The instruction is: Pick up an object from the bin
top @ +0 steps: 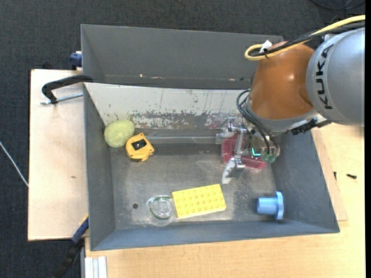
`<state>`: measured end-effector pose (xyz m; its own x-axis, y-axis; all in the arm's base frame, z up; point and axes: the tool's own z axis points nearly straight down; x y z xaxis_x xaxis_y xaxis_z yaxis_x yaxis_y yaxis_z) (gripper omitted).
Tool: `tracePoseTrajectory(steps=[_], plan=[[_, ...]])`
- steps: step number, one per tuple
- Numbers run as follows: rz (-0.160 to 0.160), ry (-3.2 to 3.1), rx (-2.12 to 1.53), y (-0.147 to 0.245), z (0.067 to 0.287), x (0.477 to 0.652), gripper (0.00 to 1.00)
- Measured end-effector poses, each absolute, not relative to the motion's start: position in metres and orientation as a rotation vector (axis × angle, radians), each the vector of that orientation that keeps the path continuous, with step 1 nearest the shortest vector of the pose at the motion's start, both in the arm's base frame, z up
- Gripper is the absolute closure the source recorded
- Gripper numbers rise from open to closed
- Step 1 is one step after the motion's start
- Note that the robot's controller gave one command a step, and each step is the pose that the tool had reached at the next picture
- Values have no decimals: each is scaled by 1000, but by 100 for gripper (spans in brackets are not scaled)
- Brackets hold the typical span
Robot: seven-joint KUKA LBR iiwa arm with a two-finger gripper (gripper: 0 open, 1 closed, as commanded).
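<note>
Reviewer: gripper (pixel 235 153) location?

Annotator: Right half of the grey metal bin (pixel 104 172), toward the back wall, low over the floor. The orange wrist cover (pixel 278 86) sits above it, and the arm comes in from the right.

Reviewer: What's under it?

Annotator: A red-pink thing (pixel 254 163), small and blocky, exact shape unclear. It lies right at the gripper and is partly hidden by it, sticking out toward the right and front.

Reviewer: Held?

Annotator: Can't tell. The gripper overlaps the red-pink thing, so I can't read whether it is wide, narrow or clamped. I also can't tell whether the thing rests on the floor or is lifted.

Reviewer: Rest of the bin?

Annotator: Loose and spread out.
- **Front right corner:** a blue cylinder (pixel 271 205) on its side, apart from the gripper.
- **Front middle:** a yellow studded plate (pixel 199 201) lying flat, with a clear round cup (pixel 160 207) just left of it, touching or nearly so.
- **Back left:** a yellow tape measure (pixel 139 147) just beside a pale green ball (pixel 119 133) in the corner. Both are well apart from the gripper.
</note>
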<state>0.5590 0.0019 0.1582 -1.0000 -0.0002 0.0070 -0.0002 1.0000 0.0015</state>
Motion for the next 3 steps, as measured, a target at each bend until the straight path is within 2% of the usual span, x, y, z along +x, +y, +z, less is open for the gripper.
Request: tracePoseTrajectory(steps=[1,2,3], plan=[[-2,-3141,0,2,162,560,0],[-3,-3147,-72,21,105,535,0],[-6,-3145,-24,28,81,526,0]])
